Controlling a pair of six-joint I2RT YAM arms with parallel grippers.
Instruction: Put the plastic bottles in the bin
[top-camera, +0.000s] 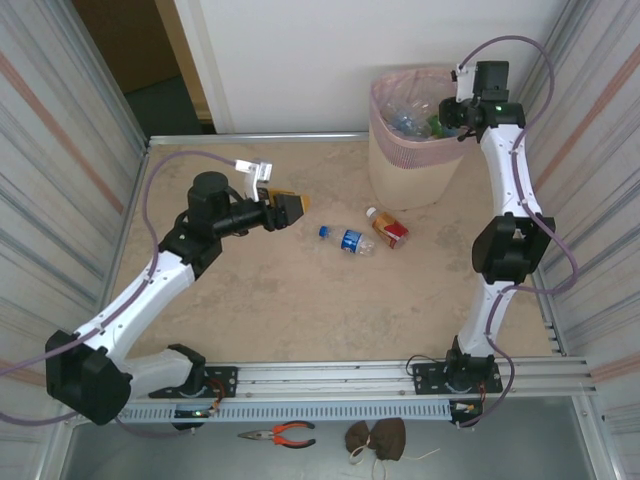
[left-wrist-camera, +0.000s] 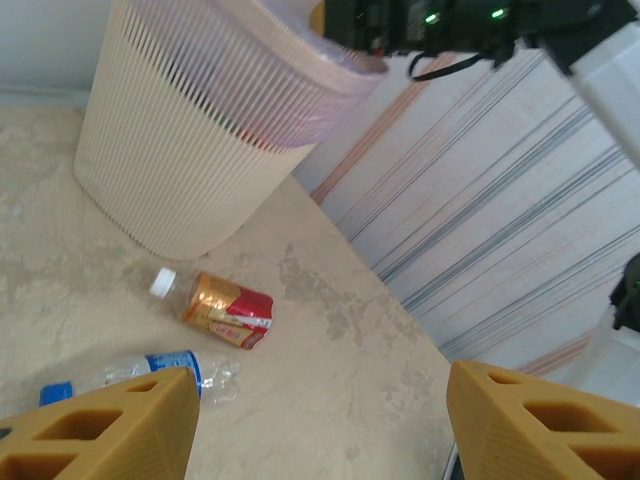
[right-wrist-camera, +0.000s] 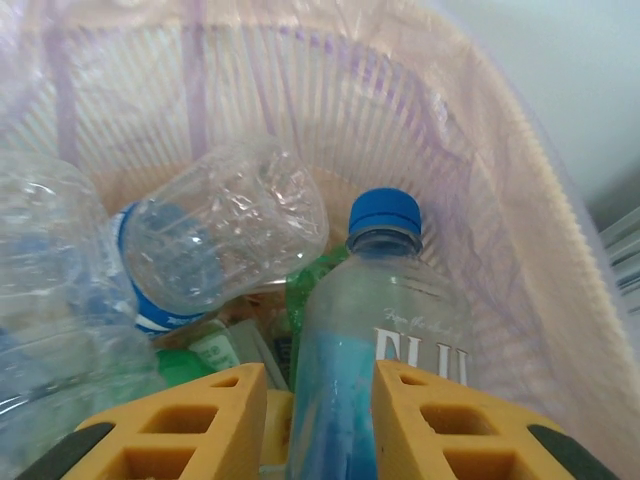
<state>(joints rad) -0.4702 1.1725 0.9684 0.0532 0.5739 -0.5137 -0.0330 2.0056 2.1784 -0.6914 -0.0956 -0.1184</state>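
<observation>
Blue-capped bottle (right-wrist-camera: 385, 330), white lettering apparently "FIJI", was below the right gripper (right-wrist-camera: 320, 390) fingers inside the bin (top-camera: 405, 170), above a crushed clear bottle (right-wrist-camera: 225, 240) with a blue label. On the table (top-camera: 300, 310) near the bin lay a blue-label bottle (top-camera: 350, 241) and a red-orange-label bottle (top-camera: 388, 230), print unreadable. Left gripper (top-camera: 290, 208) hung wide open, empty.

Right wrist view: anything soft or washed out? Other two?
Right wrist: blue-capped bottle sharp at the cap, clear bottle at left edge blurred. Left wrist: frame tilted, right arm's link blown white. Top external: even light, faint shadows.
</observation>
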